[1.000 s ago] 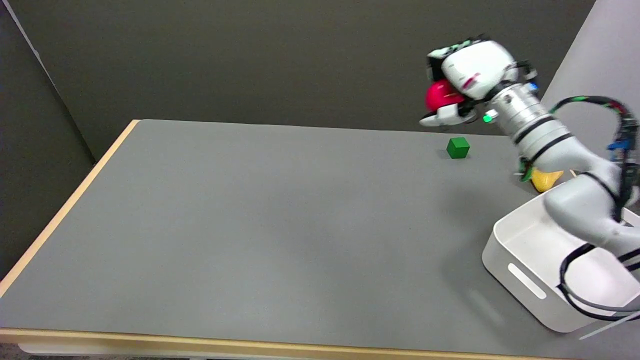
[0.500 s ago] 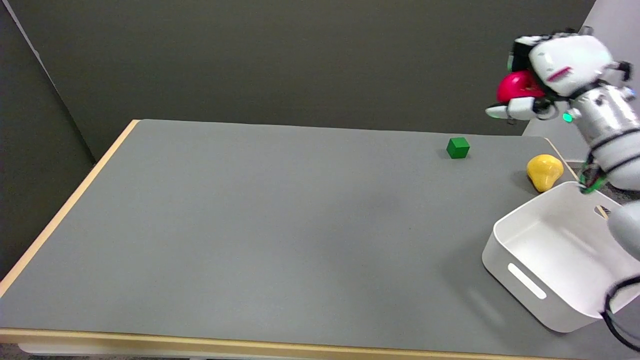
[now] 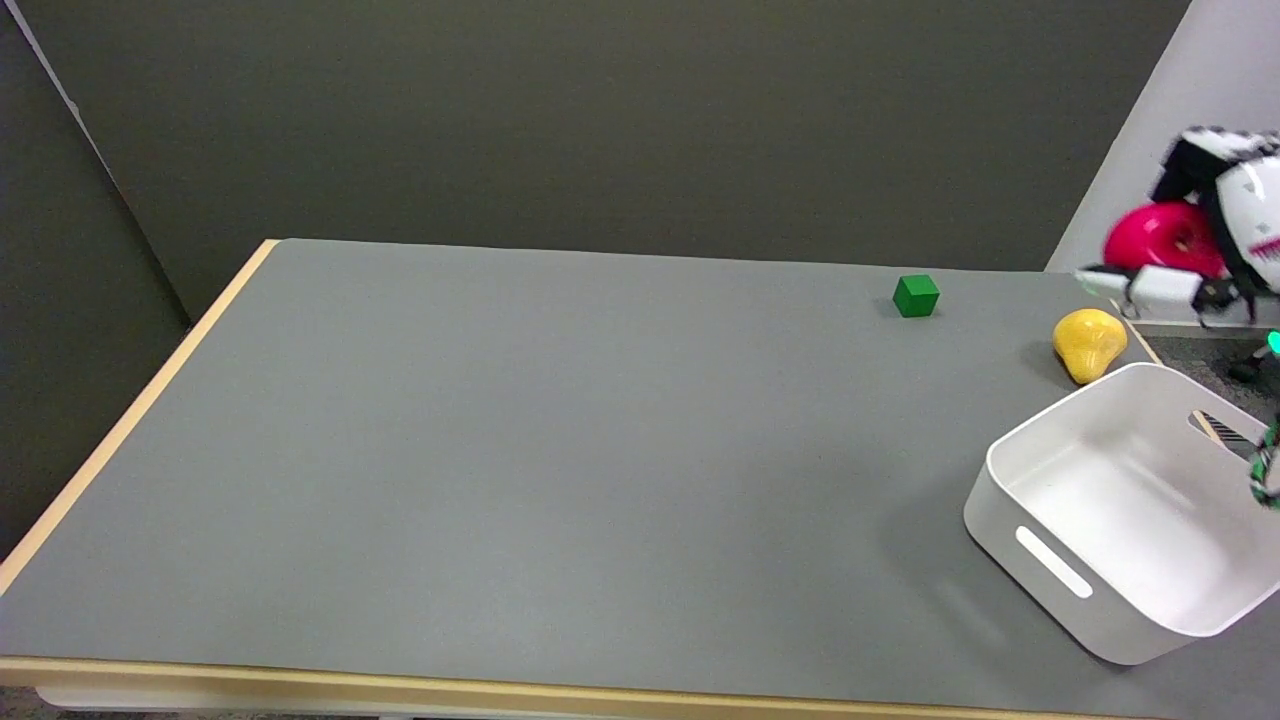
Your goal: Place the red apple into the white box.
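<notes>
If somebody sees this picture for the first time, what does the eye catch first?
First the red apple, held in the air by the right hand at the far right edge. Below it stands the empty white box on the table's right side, with a yellow pear-shaped fruit just behind it.

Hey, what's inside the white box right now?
Nothing that shows: the white box has a bare floor. Its far right corner runs off the picture, so that part is unseen. The apple is held in the right hand, above.
</notes>
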